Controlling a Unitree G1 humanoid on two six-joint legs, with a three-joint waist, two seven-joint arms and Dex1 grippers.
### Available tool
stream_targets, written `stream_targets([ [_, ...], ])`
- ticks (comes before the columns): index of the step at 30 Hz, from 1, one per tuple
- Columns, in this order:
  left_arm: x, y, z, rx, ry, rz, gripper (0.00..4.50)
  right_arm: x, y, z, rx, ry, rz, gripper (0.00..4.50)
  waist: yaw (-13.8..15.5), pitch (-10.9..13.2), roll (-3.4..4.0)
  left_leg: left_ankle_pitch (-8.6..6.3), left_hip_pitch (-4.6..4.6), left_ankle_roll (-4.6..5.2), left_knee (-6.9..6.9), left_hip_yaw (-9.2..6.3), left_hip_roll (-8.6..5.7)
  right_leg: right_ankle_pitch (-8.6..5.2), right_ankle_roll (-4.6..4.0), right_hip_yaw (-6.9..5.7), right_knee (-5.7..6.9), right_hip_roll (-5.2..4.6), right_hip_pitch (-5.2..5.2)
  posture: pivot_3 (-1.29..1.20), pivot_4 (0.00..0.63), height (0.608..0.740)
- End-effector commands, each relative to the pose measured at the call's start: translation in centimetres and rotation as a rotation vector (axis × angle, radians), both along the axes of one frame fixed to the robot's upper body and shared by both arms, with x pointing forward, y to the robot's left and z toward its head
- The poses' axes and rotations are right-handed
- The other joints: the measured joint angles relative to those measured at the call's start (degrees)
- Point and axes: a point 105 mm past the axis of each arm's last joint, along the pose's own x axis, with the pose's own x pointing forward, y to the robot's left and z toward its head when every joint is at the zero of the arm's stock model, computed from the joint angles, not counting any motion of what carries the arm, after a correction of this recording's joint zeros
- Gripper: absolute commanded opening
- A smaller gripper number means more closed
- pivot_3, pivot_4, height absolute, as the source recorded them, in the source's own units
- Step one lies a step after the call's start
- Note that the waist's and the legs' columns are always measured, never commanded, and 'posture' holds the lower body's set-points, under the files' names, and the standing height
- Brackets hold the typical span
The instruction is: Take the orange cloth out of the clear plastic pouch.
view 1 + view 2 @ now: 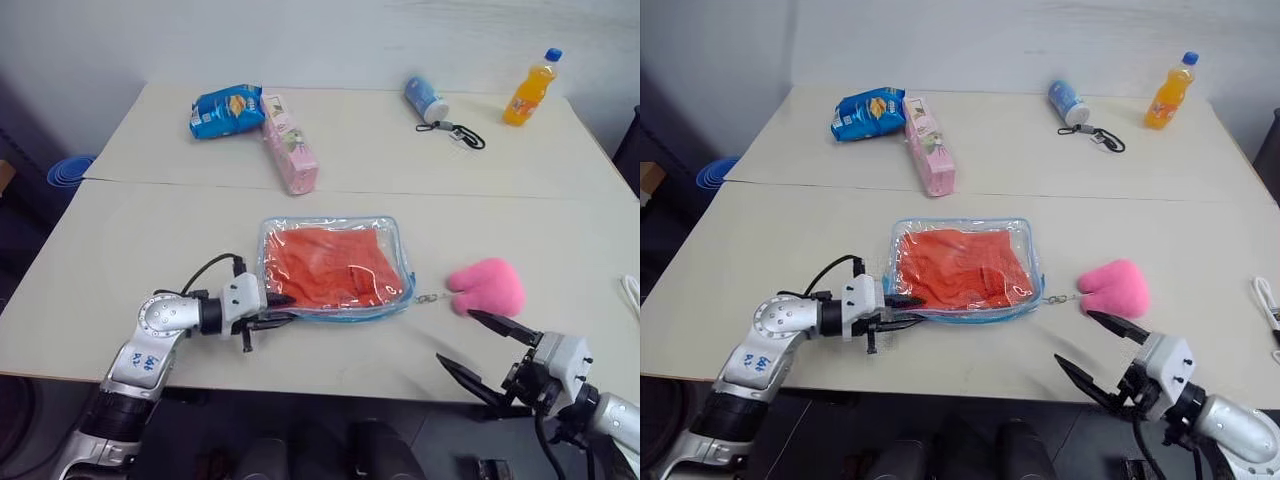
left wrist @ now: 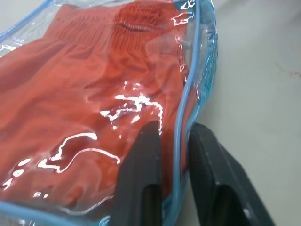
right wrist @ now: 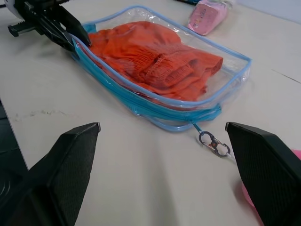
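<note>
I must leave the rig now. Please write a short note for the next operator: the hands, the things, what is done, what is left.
Left hand: fingers on either side of the blue edge of the clear pouch at its near left corner.
Right hand: open wide, holding nothing, over the table near the pouch's chain.
Orange cloth: fully inside the pouch, which lies flat on the table.
Done: pouch corner gripped.
Left: pull the cloth out.

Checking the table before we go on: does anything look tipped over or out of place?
Yes: the small blue-and-white bottle at the table's far side lies on its side, while the orange drink bottle beside it stands upright.
</note>
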Motion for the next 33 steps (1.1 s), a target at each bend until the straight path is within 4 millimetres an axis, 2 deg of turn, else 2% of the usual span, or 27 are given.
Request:
stream_targets([
  [1,0.6,0.6,1.2,-0.027,-0.056,-0.004,2.22,0.7,-1.7,1.5,-0.008,-0.033,-0.067,4.50,0.00,0.00,0.00,0.00,0.00,0.00,0.00,0.01,0.00,0.00,0.00,0.00,0.00,0.00,0.00,0.00,0.150,0.740],
  [4,0.4,1.3,2.1,-0.053,-0.065,-0.046,3.10,2.5,-3.8,2.1,-0.005,0.005,-0.175,4.50,-0.24,0.00,0.00,0.00,0.02,-0.01,0.01,0.04,0.00,0.00,0.00,0.01,0.01,0.01,0.00,0.00,0.150,0.740],
  [9,-1.0,3.8,3.2,-0.094,-0.022,-0.113,3.10,5.6,-6.6,1.8,-0.056,0.130,-0.276,4.50,-0.54,0.01,0.01,0.02,0.01,-0.03,0.00,0.03,0.02,-0.01,-0.02,0.01,0.03,0.02,-0.04,0.00,0.150,0.740],
  [12,-1.4,4.7,3.9,-0.111,0.005,-0.113,3.10,7.6,-7.7,1.6,-0.013,0.205,-0.322,4.50,-0.50,0.01,0.02,0.02,0.00,-0.02,-0.01,0.01,0.02,-0.03,-0.05,-0.02,0.00,0.01,-0.04,0.00,0.150,0.740],
  [15,-2.2,4.8,3.7,-0.112,0.047,-0.131,3.64,9.4,-8.3,0.9,-0.045,0.266,-0.328,4.50,-0.53,0.01,0.02,0.00,-0.04,0.00,0.00,0.01,0.02,-0.03,-0.05,-0.02,-0.05,-0.01,-0.04,0.00,0.150,0.740],
  [18,-2.8,4.7,3.5,-0.125,0.076,-0.140,4.48,10.1,-8.6,0.2,-0.016,0.361,-0.328,4.50,-0.44,0.02,0.04,-0.02,-0.07,0.04,-0.02,0.00,0.02,-0.03,-0.05,-0.04,-0.04,-0.01,-0.08,0.00,0.150,0.740],
  [19,-2.9,4.6,3.5,-0.133,0.081,-0.136,4.48,10.3,-8.6,0.0,-0.010,0.378,-0.322,4.50,-0.30,0.03,0.05,-0.02,-0.11,0.05,-0.02,0.00,0.03,-0.03,-0.05,-0.05,-0.05,-0.01,-0.12,0.00,0.150,0.740],
  [22,-3.2,4.6,3.1,-0.134,0.085,-0.124,4.50,10.4,-8.3,-0.4,-0.008,0.413,-0.260,3.85,-0.19,0.02,0.04,-0.03,-0.15,0.07,0.00,0.00,0.02,-0.02,-0.05,-0.05,-0.09,-0.02,-0.12,0.00,0.150,0.740],
  [24,-3.5,4.5,3.0,-0.134,0.088,-0.119,4.50,10.7,-8.0,0.2,0.015,0.373,-0.227,3.21,-0.22,0.02,0.04,-0.04,-0.15,0.08,0.00,0.01,0.02,-0.02,-0.05,-0.05,-0.10,-0.02,-0.11,0.00,0.150,0.740],
  [28,-3.6,4.5,2.9,-0.149,0.087,-0.099,4.50,9.9,-7.1,2.7,0.039,0.239,-0.116,1.87,-0.22,0.03,0.05,-0.04,-0.14,0.09,-0.01,0.01,0.03,-0.03,-0.05,-0.05,-0.09,-0.02,-0.11,0.00,0.150,0.740],
  [31,-3.6,4.5,3.0,-0.179,0.086,-0.079,4.50,8.3,-5.6,4.9,-0.036,0.070,-0.002,0.85,-0.12,0.05,0.10,-0.05,-0.15,0.09,-0.03,0.01,0.03,-0.02,-0.04,-0.06,-0.10,-0.01,-0.12,0.00,0.150,0.740],
  [33,-3.6,4.4,3.0,-0.194,0.092,-0.071,4.50,7.6,-4.6,5.9,-0.071,-0.019,0.032,0.35,-0.14,0.06,0.10,-0.06,-0.15,0.10,-0.03,0.01,0.03,-0.02,-0.04,-0.07,-0.11,-0.01,-0.12,0.00,0.150,0.740],
])
